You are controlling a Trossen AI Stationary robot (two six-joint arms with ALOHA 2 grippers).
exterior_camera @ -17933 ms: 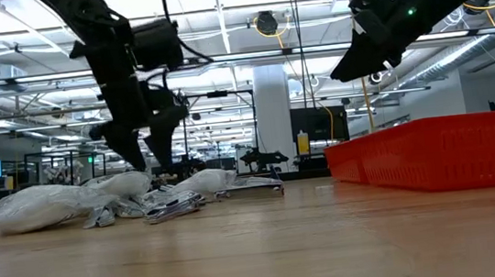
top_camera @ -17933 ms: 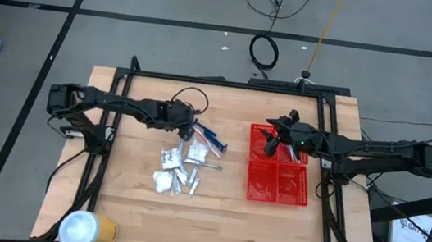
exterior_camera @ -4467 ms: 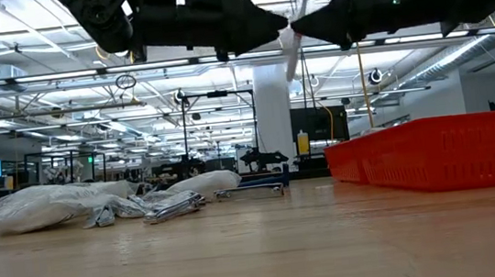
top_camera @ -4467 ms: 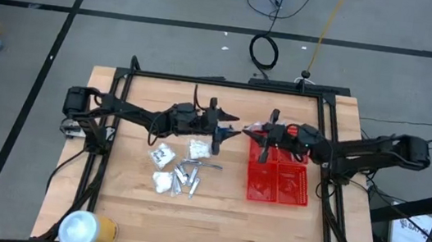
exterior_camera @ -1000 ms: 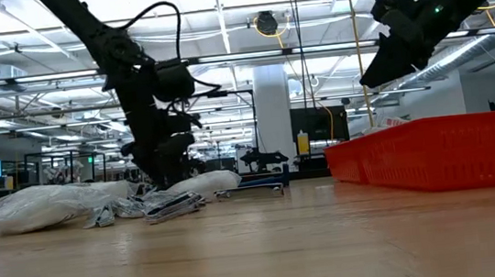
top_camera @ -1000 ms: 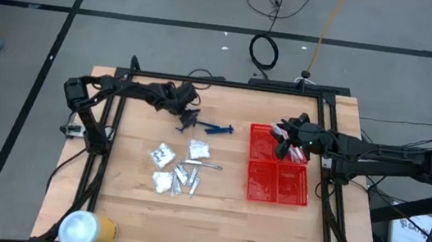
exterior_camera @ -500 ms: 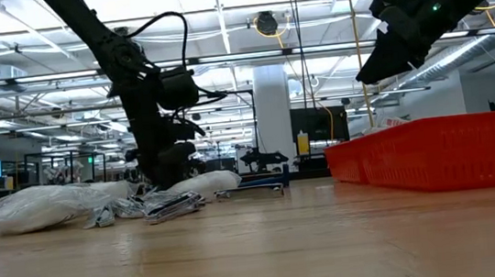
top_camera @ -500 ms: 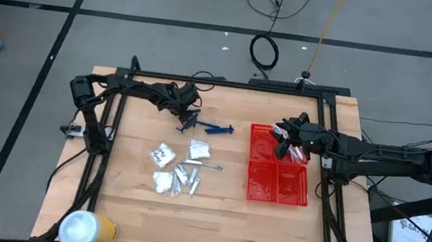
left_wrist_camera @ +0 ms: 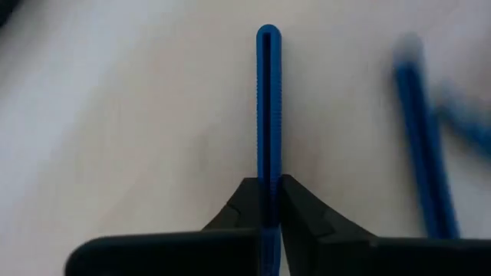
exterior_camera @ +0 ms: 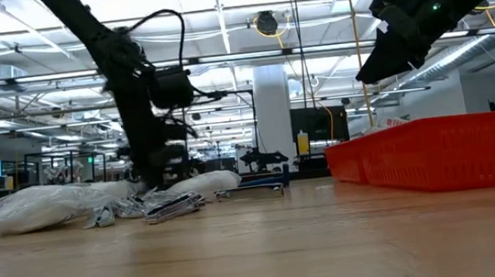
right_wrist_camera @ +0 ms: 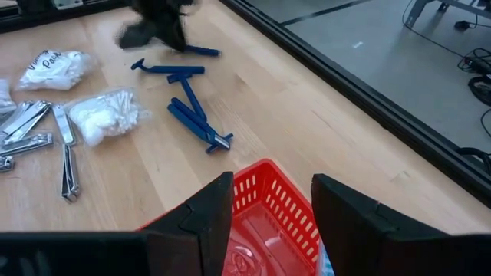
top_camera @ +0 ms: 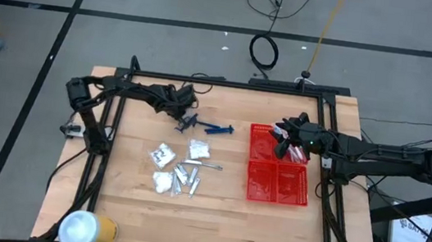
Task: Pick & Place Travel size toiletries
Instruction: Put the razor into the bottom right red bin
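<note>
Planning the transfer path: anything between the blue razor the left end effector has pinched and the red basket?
Yes, loose blue razors. Left end effector grips the razor; only bare tabletop and loose blue razors lie toward the red basket.

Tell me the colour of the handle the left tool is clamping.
Blue razor handle, clearest in the left wrist view.

A second blue razor [left_wrist_camera: 420, 146] beside the gripped one is blurred.

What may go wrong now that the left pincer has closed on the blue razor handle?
1. The left pincer grips the blue razor only at one end of its thin handle, so it may swing or slip when lifted.
2. Other blue razors lie close by and could be dragged along.
3. The right pincer hangs open over the red basket, so the arms might meet at a handover.
</note>
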